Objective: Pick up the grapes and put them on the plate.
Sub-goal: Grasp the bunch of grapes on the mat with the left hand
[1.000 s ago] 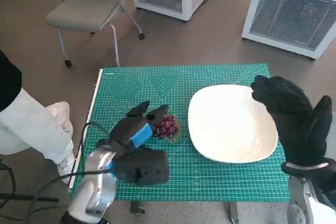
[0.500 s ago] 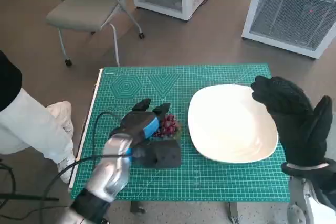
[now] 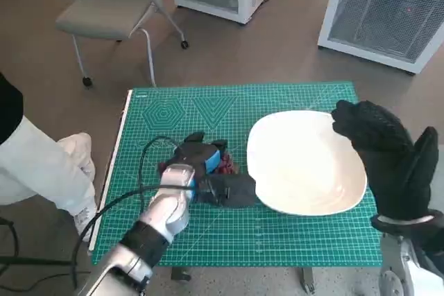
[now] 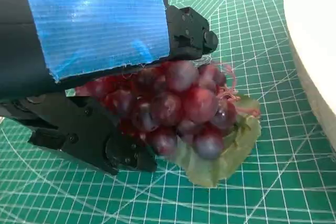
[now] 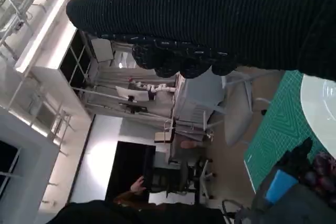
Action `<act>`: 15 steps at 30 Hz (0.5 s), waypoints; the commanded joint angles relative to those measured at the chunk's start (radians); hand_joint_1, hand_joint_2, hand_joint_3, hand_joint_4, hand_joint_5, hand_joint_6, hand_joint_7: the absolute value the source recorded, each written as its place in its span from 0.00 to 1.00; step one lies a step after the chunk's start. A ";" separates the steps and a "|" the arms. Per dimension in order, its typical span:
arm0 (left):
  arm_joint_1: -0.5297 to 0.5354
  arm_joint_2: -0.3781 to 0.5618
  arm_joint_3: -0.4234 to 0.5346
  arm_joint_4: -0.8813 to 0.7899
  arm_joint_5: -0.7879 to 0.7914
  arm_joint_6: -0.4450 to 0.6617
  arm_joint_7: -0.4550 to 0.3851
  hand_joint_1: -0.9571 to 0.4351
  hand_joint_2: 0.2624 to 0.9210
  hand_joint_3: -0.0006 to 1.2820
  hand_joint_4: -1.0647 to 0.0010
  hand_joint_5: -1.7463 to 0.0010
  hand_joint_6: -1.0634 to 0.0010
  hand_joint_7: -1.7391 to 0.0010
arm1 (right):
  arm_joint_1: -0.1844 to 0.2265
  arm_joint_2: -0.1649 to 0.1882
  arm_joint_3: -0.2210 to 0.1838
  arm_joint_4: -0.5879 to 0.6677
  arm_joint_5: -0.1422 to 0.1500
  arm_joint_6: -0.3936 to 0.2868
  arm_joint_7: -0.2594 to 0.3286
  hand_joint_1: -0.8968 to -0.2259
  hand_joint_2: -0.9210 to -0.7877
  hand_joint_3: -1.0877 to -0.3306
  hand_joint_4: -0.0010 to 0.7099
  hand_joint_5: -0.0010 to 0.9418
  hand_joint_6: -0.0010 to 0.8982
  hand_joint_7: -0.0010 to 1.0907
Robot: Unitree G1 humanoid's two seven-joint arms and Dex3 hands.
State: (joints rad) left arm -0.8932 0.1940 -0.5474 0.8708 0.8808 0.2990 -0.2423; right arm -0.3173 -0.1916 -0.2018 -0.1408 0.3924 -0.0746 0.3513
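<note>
Low over the mat, left hand (image 3: 198, 164) fingers (image 4: 113, 148) straddle the grapes (image 4: 181, 108).

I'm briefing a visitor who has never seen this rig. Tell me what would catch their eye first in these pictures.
First the big white plate on the right half of the green cutting mat, with nothing on it. Next the left hand, blue tape over its back, wrapped around the red grapes just left of the plate; the bunch's leaf lies on the mat. Then the black-gloved right hand, raised by the plate's right edge, holding nothing.
</note>
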 commanded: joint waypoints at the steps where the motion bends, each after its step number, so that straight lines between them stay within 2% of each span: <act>1: -0.021 -0.012 -0.010 0.063 -0.025 -0.022 0.020 0.82 0.52 0.47 0.93 1.00 0.78 1.00 | 0.027 -0.002 -0.005 -0.001 0.011 0.016 -0.003 0.85 0.00 0.64 0.52 0.98 0.29 0.96; 15: -0.062 -0.037 -0.026 0.187 -0.067 -0.066 0.051 0.79 0.56 0.42 0.91 1.00 0.77 1.00 | 0.033 -0.001 -0.005 -0.013 0.007 0.023 -0.007 0.85 0.00 0.64 0.52 0.99 0.29 0.96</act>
State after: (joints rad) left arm -0.9505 0.1673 -0.5623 1.0201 0.8229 0.2405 -0.1972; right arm -0.3073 -0.1919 -0.2079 -0.1538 0.3925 -0.0693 0.3513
